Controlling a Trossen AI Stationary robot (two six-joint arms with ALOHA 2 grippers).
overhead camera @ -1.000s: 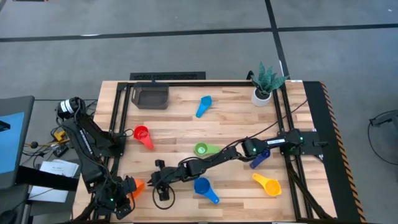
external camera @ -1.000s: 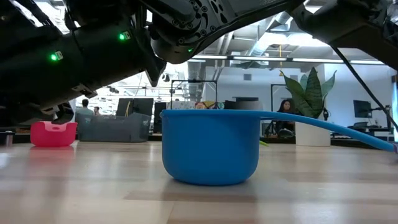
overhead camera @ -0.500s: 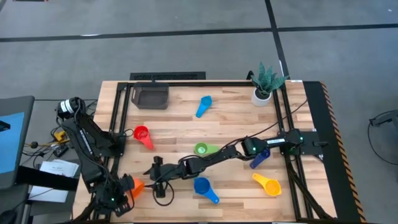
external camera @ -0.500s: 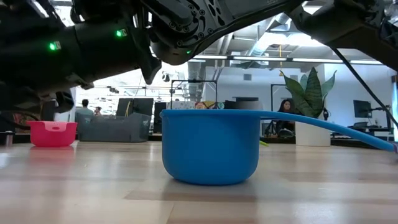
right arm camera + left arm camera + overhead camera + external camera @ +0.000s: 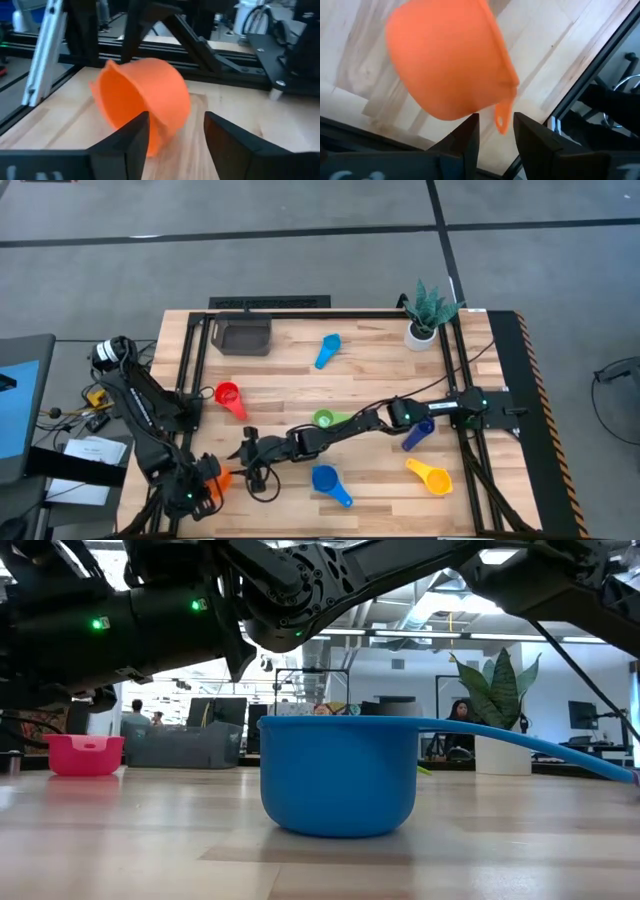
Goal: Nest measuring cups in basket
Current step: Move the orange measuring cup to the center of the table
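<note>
The orange cup (image 5: pixel 451 57) is tipped off the counter (image 5: pixel 300 395) at its front-left corner, handle clenched in the left gripper (image 5: pixel 495 131). The right gripper (image 5: pixel 174 131), jaws spread and empty, is holding still close by, likely for a handover. Its wrist view shows the cup's hollow; overhead shows only an orange sliver. The basket (image 5: pixel 243 335) sits far back (no cups visible inside), with six cups scattered.
</note>
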